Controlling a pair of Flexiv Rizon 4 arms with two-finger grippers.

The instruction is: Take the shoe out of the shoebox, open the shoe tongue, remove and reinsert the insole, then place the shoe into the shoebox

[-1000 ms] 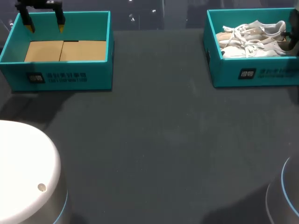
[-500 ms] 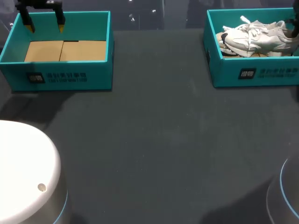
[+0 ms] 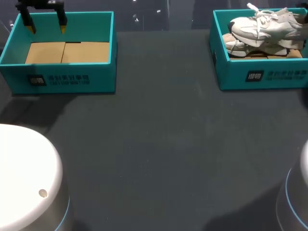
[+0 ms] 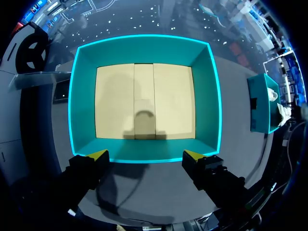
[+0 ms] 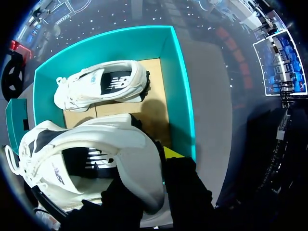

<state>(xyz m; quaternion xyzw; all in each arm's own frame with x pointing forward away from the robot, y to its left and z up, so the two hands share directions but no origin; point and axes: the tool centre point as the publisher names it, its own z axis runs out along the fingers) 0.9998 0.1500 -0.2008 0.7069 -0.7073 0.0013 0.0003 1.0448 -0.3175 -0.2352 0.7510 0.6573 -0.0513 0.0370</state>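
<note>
Far right corner of the worktop (image 3: 159,144): the shoe (image 3: 267,26) hangs above the rim of the teal shoebox (image 3: 231,72), sole down. It is clear of the cardboard floor but still within the box's outline. Its long axis runs along the worktop's far edge, with the toe toward the worktop's middle and the heel toward the right edge, where the right arm comes in. The right wrist view shows the right gripper (image 5: 150,164) at the heel. Its fingers are clamped across the heel wall, one yellow tip showing outside the shoe and the other finger hidden by the upper, so the shoe stretches away from the fingers toe-first. A second shoe (image 5: 103,84) stands upright on the box floor, beneath and beyond the held one. The left gripper (image 4: 145,155) hangs at the far left corner, over a second, empty box (image 3: 67,79), with its fingers wide apart and holding nothing. It is well apart from the shoe, so the right arm is plainly the nearer. Judged from this layout, the shoe must next clear the box's near wall and come out over bare worktop, toe leading toward the left arm's side.
</note>
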